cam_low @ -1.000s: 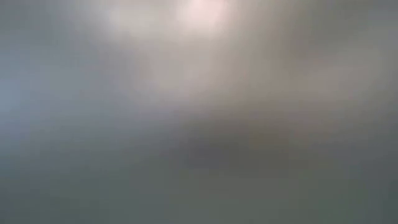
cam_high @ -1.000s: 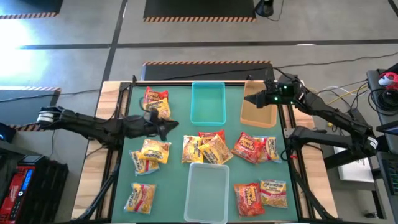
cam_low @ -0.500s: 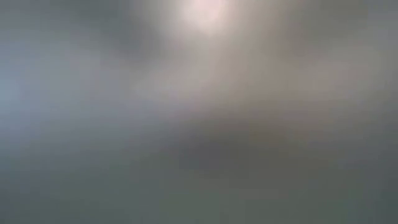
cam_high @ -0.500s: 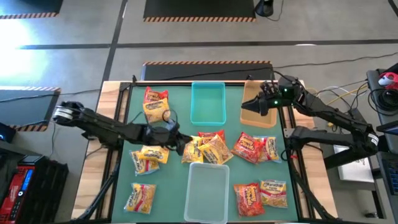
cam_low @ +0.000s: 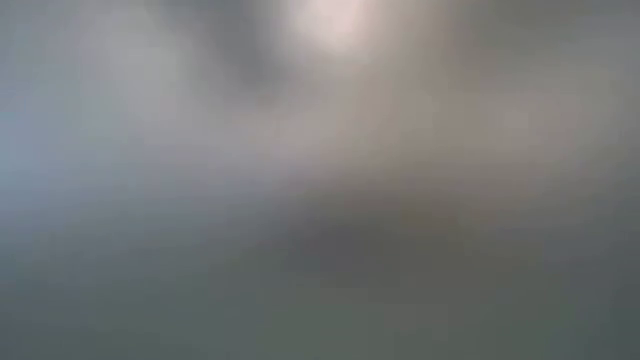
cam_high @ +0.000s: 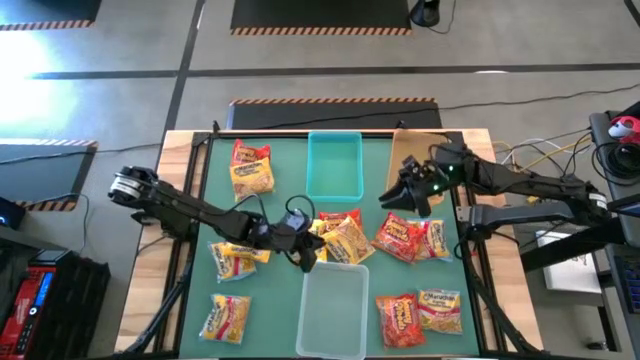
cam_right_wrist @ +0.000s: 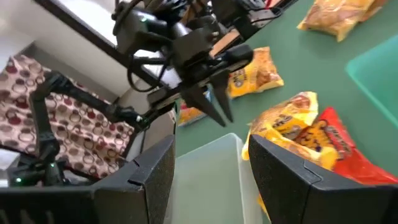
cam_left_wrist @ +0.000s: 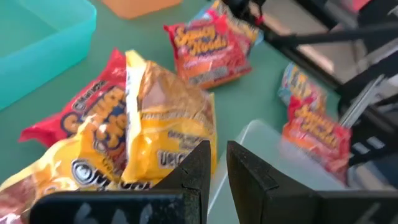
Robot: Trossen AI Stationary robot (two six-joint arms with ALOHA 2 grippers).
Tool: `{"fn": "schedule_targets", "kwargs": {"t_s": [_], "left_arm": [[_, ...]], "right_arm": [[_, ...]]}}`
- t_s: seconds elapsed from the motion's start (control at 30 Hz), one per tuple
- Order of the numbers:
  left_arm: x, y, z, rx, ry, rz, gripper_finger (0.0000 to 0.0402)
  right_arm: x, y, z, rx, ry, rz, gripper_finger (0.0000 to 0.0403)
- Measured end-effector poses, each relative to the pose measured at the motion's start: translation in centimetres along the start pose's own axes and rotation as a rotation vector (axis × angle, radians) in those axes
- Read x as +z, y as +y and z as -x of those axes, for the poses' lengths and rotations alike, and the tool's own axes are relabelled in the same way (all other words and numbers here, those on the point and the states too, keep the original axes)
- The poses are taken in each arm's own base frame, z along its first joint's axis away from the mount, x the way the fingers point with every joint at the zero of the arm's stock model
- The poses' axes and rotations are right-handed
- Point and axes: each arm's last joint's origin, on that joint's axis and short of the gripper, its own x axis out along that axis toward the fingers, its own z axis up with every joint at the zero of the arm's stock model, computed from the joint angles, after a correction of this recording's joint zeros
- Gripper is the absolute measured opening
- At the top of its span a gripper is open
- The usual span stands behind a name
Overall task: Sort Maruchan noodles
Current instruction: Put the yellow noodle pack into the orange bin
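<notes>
Maruchan noodles lie in groups on the green mat: a centre pile [cam_high: 335,236] of yellow and red packets, two packets at the far left [cam_high: 250,166], others at the left [cam_high: 238,256], near left [cam_high: 225,316], right [cam_high: 410,240] and near right [cam_high: 420,311]. My left gripper [cam_high: 305,254] is shut and hangs just left of the centre pile, above the clear bin's far left corner. The pile's yellow packet [cam_left_wrist: 165,118] shows just past its fingertips [cam_left_wrist: 217,149]. My right gripper [cam_high: 393,197] stands open in front of the tan bin [cam_high: 418,180], with nothing between its fingers [cam_right_wrist: 208,149].
A teal bin [cam_high: 335,165] stands at the far middle and a clear bin [cam_high: 335,300] at the near middle of the mat. The tan bin sits at the far right. The low view is a grey blur that shows nothing.
My left gripper has gone from beside the far-left packets toward the table's right and near edges, to the centre pile, staying shut. My right gripper has swung from over the tan bin toward the near edge and turned toward the table's centre. No packet has moved.
</notes>
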Motion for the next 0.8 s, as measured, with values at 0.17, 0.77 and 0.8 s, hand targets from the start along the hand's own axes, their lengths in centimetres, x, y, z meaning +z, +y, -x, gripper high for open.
{"fn": "schedule_targets", "kwargs": {"t_s": [0.17, 0.77, 0.8], "left_arm": [[-0.3, -0.2, -0.2, -0.041, 0.04, -0.014, 0.0036], [-0.8, 0.0, -0.4, -0.108, 0.092, -0.254, 0.0036], [-1.0, 0.1, -0.7, -0.083, 0.086, -0.261, 0.0036]], "right_arm": [[-0.9, 1.5, -1.9, -0.012, -0.028, 0.05, 0.0192], [-3.5, -1.1, -7.4, -0.157, 0.15, -0.238, 0.0192], [-3.6, -1.3, -7.5, -0.155, 0.165, -0.247, 0.0192]]}}
